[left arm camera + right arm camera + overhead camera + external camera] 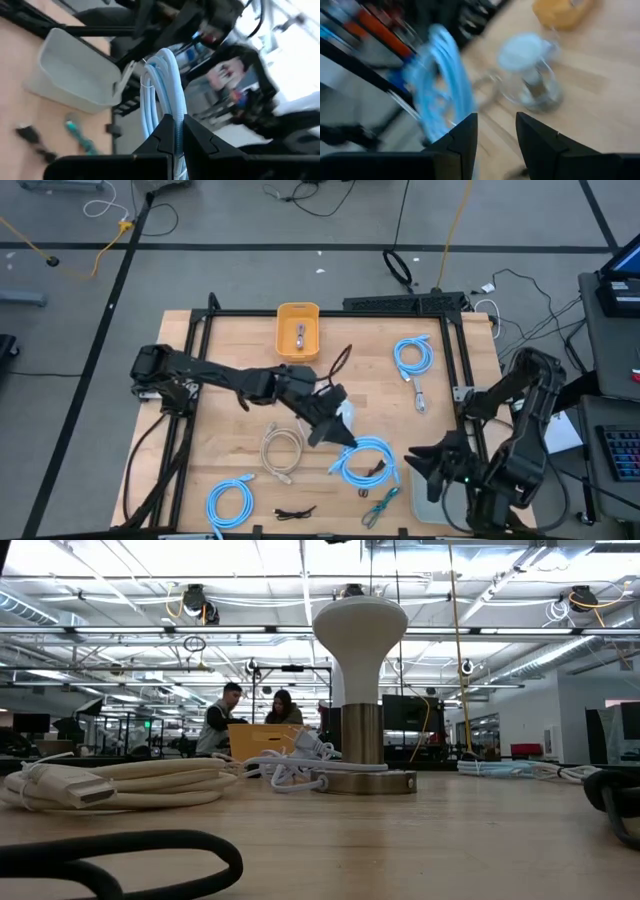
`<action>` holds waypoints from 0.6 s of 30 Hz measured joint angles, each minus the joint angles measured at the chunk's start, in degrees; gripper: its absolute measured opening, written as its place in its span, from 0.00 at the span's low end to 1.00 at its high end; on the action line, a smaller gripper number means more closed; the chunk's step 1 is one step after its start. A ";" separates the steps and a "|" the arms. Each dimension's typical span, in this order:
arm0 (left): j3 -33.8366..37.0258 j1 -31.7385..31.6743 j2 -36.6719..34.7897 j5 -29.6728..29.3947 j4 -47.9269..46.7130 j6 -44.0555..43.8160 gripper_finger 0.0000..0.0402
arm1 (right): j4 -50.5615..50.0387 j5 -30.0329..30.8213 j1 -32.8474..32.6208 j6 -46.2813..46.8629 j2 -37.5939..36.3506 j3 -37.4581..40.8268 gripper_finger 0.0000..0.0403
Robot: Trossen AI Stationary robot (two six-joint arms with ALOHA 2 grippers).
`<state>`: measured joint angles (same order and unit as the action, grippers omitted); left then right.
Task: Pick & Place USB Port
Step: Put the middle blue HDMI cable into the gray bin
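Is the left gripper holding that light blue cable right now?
Yes: the left gripper is shut on the light blue cable, its coil rising between the fingers.

Yellow bin, white lamp, teal cable

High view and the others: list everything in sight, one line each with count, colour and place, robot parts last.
blue cables: three coiled, light blue; one at the right rear, one at the front left, one front centre held up by the left tool.
white cable: one, cream, coiled left of centre.
yellow bin: one, at the table's rear centre, a small item inside.
grey bin: one, pale grey, at the front right corner.
teal cable: one, small, front right of centre.
black cables: two, short; one at the front edge, one front centre by the held blue coil.
white lamp: one, white top on a metal base, mid-table.
people: two, in the room behind.
left tool: shut on a blue cable, mid-table.
right tool: open, empty, front right.
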<state>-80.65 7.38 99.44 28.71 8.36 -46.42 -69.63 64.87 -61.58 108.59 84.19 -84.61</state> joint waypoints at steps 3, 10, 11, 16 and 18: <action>-1.74 0.00 0.01 -0.20 -0.86 1.97 0.03 | 4.56 2.96 0.02 -3.20 -0.70 1.38 0.32; -2.40 -0.57 -0.02 -0.20 -0.90 1.93 0.03 | 21.35 2.59 3.51 -21.42 -1.87 4.65 0.32; -2.40 -0.60 -0.03 -0.12 -0.85 1.91 0.03 | 24.22 2.54 4.24 -24.15 -2.13 5.26 0.32; -2.40 -0.85 -0.04 0.03 0.65 1.73 0.03 | 37.90 -0.05 8.25 -35.97 -3.75 9.40 0.32; -2.40 -1.13 -0.04 -0.47 2.13 1.58 0.03 | 42.46 -1.95 9.94 -38.94 -4.35 11.34 0.32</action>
<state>-83.05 6.25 99.39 28.24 10.50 -44.84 -27.17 62.92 -51.64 69.65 79.84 -73.27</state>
